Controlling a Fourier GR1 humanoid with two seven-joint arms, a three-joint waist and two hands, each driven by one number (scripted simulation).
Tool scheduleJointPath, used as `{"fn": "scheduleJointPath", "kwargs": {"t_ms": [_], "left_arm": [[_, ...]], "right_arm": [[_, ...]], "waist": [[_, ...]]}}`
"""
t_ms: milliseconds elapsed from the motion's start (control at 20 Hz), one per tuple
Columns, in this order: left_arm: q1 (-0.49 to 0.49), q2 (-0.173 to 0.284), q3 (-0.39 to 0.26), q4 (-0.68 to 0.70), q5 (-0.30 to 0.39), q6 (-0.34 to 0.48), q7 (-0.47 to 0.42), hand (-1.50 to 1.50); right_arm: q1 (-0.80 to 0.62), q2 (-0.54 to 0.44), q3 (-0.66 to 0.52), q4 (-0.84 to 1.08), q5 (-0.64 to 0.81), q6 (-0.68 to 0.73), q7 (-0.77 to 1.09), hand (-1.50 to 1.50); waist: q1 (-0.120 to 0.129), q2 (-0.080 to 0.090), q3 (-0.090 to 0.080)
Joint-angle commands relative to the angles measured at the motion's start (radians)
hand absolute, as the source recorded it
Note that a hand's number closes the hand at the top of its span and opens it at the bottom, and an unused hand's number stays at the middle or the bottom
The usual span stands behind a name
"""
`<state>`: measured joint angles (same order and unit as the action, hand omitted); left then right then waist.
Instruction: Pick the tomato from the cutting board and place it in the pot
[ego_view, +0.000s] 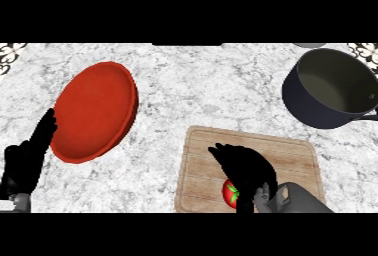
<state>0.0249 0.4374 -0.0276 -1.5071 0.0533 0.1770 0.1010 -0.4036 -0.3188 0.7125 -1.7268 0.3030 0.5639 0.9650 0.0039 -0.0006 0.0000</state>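
1. At the 6 o'clock edge of the view, the robot's black right hand (247, 172) arches over the small red tomato with a green stem star (231, 193), fingers curved across its top and thumb low at its right side, apparently closing to pinch it. Whether the tomato is lifted or resting on the wood cannot be told.

2. The tomato sits near the front edge of the pale wooden cutting board with rounded corners (291, 152). Most of the board is bare at 12 o'clock from the hand, which leaves free room to rise and travel forward.

3. At 9 o'clock, the black left hand (28, 162) rests on the counter with fingers straight and together, against the left rim of the large red round plate (94, 111). It appears parked there, clear of the working side.

4. The white-and-grey marbled counter top (214, 90) lies bare between plate and board.

5. Farthest off, at 2 o'clock from the board, stands the dark grey metal pot (317, 105), mouth open, handle at its right, well apart from the board. Judged from here, the carry must clear the pot's near rim before lowering the tomato.
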Motion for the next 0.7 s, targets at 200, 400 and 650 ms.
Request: {"fn": "scheduleJointPath", "kwargs": {"t_ms": [200,400,650], "left_arm": [[0.022,-0.033,0.013,-0.068,-0.041,-0.013,0.042,0.00],[-0.018,-0.031,0.053,0.016,-0.052,-0.045,0.002,0.00],[0.033,-0.090,0.045,0.018,-0.078,-0.050,-0.046,0.00]], "right_arm": [[-0.009,0.086,-0.042,0.126,0.105,0.062,0.001,-1.50],[0.095,0.100,0.003,0.049,0.170,0.060,0.035,-1.50],[0.072,0.089,-0.021,0.122,0.222,0.106,-0.150,1.50]], "waist": [[0.003,0.000,0.000],[-0.005,0.000,0.000],[-0.001,0.001,0.000]]}}
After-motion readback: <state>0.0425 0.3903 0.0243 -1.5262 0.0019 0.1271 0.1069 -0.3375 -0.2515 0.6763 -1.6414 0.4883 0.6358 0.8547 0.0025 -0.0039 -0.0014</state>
